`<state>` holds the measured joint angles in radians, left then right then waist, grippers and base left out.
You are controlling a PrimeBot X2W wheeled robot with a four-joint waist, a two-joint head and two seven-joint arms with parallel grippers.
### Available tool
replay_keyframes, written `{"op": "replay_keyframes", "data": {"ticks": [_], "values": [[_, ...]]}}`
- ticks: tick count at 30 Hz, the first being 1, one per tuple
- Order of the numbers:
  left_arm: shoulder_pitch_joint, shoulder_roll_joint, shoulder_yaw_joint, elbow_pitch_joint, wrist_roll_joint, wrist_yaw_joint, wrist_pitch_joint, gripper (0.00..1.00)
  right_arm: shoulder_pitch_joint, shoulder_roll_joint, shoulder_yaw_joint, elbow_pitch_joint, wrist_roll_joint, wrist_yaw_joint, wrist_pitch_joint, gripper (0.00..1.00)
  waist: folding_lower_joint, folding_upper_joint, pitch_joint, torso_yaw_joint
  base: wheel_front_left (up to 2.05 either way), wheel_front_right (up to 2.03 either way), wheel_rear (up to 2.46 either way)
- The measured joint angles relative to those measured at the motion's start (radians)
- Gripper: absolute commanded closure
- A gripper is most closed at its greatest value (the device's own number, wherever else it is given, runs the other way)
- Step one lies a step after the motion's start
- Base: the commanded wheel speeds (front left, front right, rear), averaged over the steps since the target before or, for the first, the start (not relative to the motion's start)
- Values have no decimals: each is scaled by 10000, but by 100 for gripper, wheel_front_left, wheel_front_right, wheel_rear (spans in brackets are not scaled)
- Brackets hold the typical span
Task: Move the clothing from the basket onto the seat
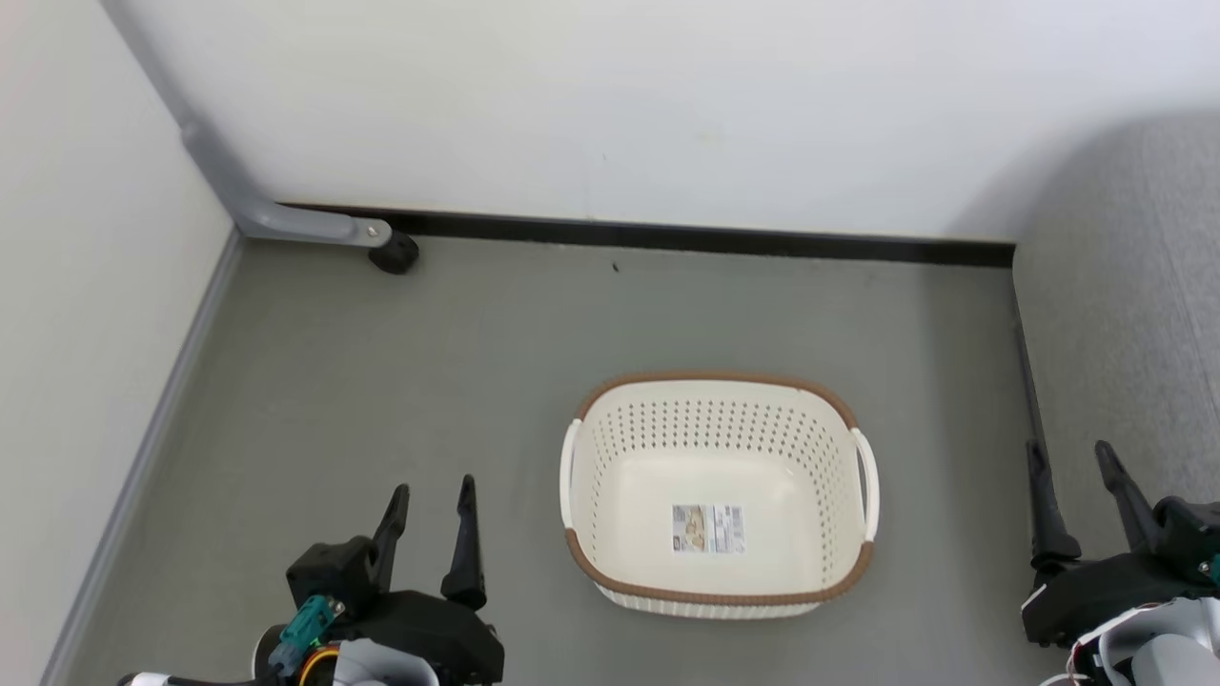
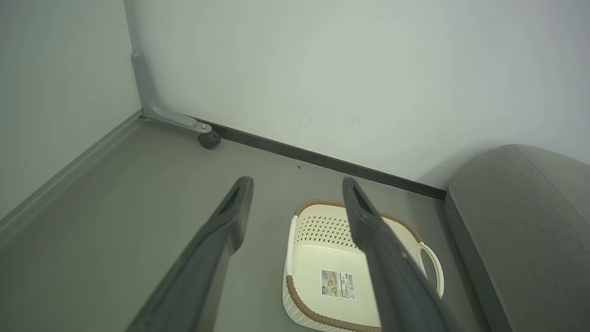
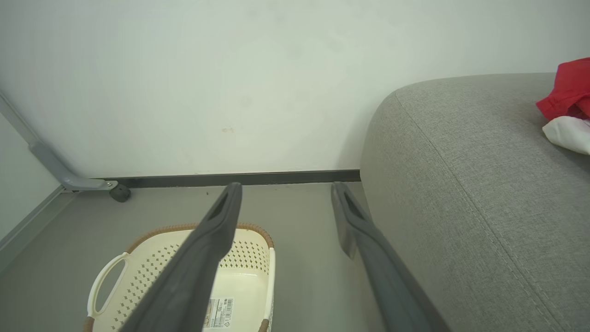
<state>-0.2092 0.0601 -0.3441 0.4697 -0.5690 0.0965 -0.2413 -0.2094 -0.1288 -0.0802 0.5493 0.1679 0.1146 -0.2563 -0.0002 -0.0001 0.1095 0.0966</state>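
Head view: the basket (image 1: pixel 715 378) sits bare down to its label (image 1: pixel 707 529), so my worry is a needless dip into it (a finger snagging a handle (image 1: pixel 570 472) would drag it). The left gripper (image 1: pixel 434 486) and right gripper (image 1: pixel 1068 448) hover low either side, spread wide, holding nothing. The right one is just beside the seat (image 1: pixel 1134 314), and a swing could scuff it.

Left wrist view: my arm angles down over the floor (image 2: pixel 115 221), basket beyond.

Right wrist view: the clothing (image 3: pixel 569 90) lies on the seat, well apart from my arm.

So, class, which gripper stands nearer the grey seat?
The right gripper, open by the seat; the left gripper is on the basket's far side.
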Motion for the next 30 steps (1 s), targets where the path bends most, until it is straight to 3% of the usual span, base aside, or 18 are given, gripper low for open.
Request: {"op": "replay_keyframes", "data": {"ticks": [12,30], "values": [[483,301,276,127,288,90,-33,0,605,228,192,-263,-104,15,0,0,1,1,-1058,425,0,0,0],[610,295,807,-165,1047,180,-81,0,814,314,234,-523,-104,58,0,0,3,1,-1213,378,0,0,0]]}}
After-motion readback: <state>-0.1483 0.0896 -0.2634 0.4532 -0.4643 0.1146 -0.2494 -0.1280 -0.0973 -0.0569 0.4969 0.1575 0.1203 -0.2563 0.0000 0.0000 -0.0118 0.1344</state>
